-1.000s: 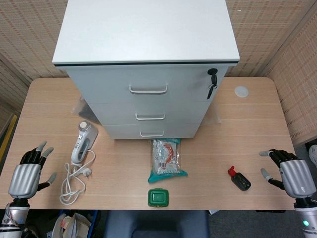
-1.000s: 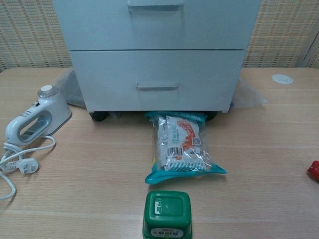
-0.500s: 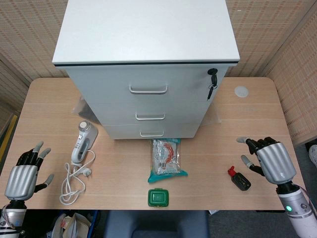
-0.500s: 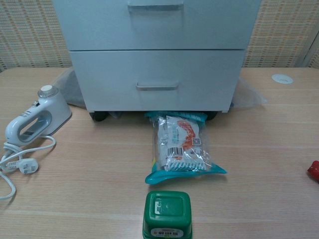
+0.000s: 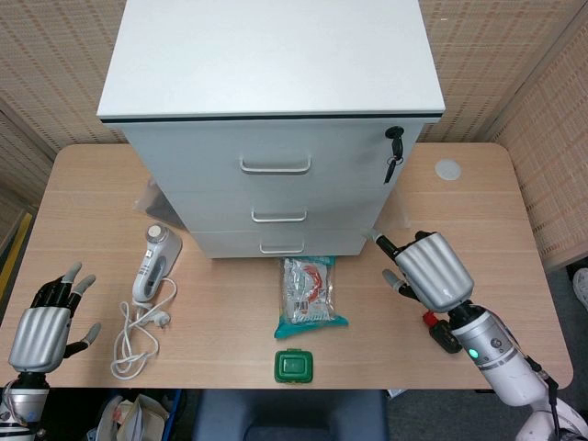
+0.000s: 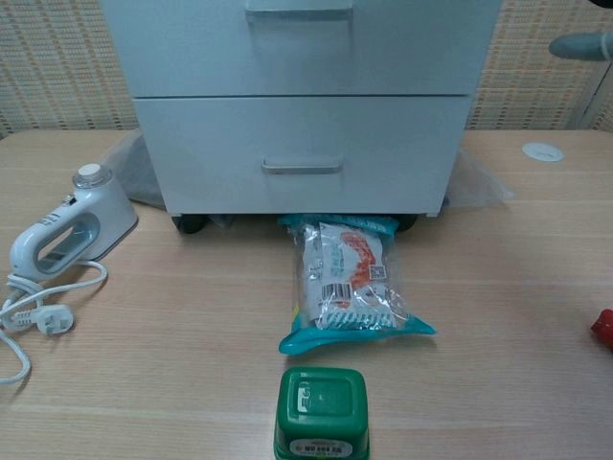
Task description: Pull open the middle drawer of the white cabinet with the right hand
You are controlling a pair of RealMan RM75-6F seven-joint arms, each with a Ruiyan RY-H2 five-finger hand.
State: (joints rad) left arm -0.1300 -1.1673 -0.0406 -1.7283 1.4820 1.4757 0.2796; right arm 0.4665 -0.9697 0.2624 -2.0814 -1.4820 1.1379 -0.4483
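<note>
The right hand (image 5: 430, 266), empty with fingers spread, hovers at four o'clock of the middle drawer (image 5: 279, 208), whose stiff, slim handle (image 5: 278, 217) suits hooking.

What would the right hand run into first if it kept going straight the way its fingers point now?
Probably the white cabinet: the right hand is open, fingers aimed up-left toward the cabinet's lower right front corner, beside the bottom drawers. Nothing shows between them, though depth is unclear.

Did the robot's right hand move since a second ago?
Yes. The right hand went from the table's right edge toward the white cabinet; it now covers part of the small black and red thing.
</note>
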